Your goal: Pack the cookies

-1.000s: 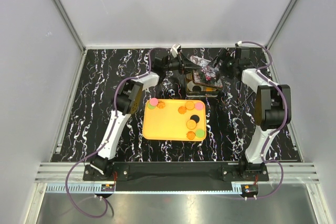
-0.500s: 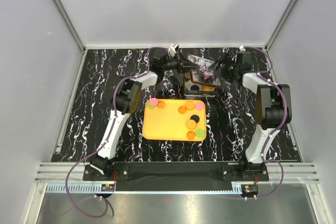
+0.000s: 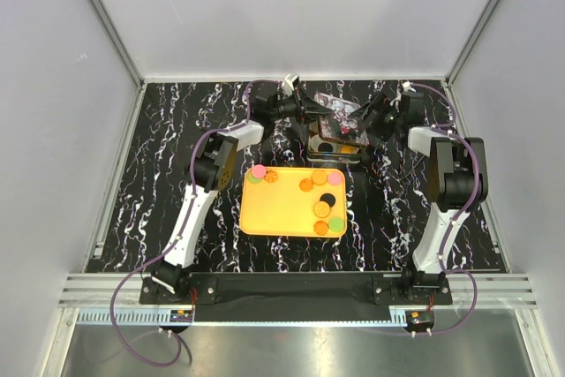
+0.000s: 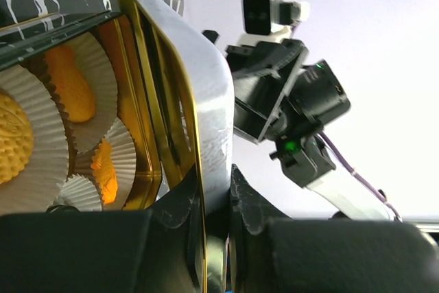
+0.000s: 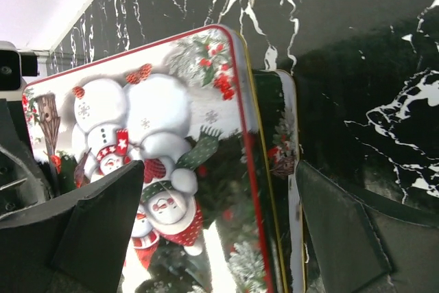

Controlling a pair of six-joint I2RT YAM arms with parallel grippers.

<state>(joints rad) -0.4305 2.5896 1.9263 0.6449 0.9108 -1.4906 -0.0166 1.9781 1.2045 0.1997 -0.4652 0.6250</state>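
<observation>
Several cookies (image 3: 320,177), mostly orange with pink, green and black ones, lie on the yellow-orange tray (image 3: 278,214). Behind it stands an open tin (image 3: 340,149) holding white paper cups (image 4: 41,142) with orange pieces. My left gripper (image 3: 311,112) is shut on the edge of the snowman-printed tin lid (image 3: 340,117), which it holds tilted over the tin. In the left wrist view the gripper (image 4: 215,183) pinches the lid's rim (image 4: 206,87). My right gripper (image 3: 365,119) is open at the lid's right side. In the right wrist view the gripper (image 5: 219,231) straddles the lid (image 5: 171,169).
The table (image 3: 159,183) is black marble-patterned, with white walls at the left, back and right. The tin and both grippers crowd the back middle. The right arm's elbow (image 3: 459,178) stands at the right of the tray.
The lid has shifted a little back and left over the tin. My right gripper has come down a little. The cookies on the tray have not moved.
</observation>
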